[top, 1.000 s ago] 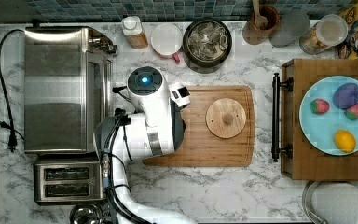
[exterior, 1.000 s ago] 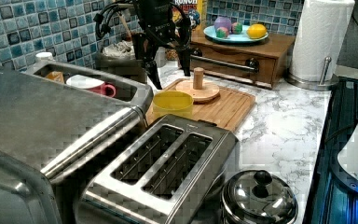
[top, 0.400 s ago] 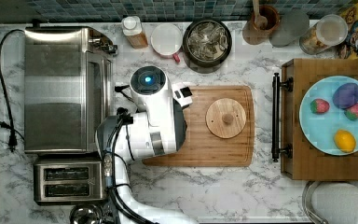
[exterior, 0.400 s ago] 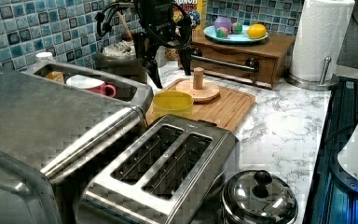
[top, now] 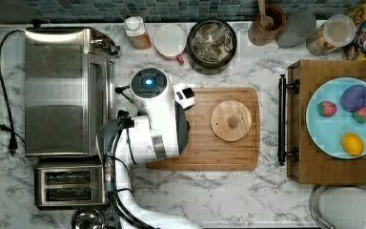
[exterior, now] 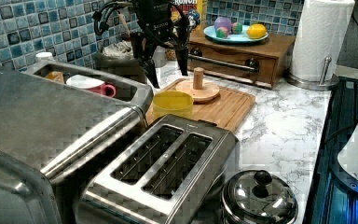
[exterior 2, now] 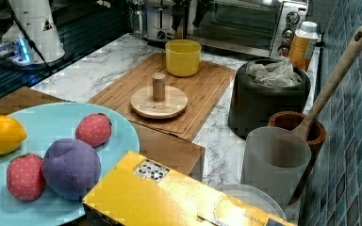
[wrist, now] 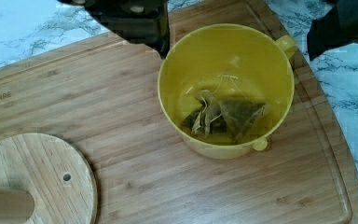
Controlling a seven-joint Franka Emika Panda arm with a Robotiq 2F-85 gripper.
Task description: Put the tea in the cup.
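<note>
Jaws spread and empty, gripper (exterior: 169, 76) above cutting board (wrist: 121, 154). Yellow cup (wrist: 226, 88) on board, two tea sachets (wrist: 223, 116) inside. Wooden lid (exterior: 197, 89) alongside on board. Black pot (exterior 2: 268, 101) of sachets (top: 212, 40) and white mug (top: 171, 40) just beyond board's edge.

yellow cup (exterior: 172, 103) hidden under arm in top view

Countertop (top: 219, 191): white marble w/ grey veining, runs up to the back wall. Backsplash (exterior: 9, 37): small blue-teal tiles, grey grout. Black cooktop (exterior: 340, 140) adjoins the counter at left view's right. Lighting even, glare on steel.
</note>
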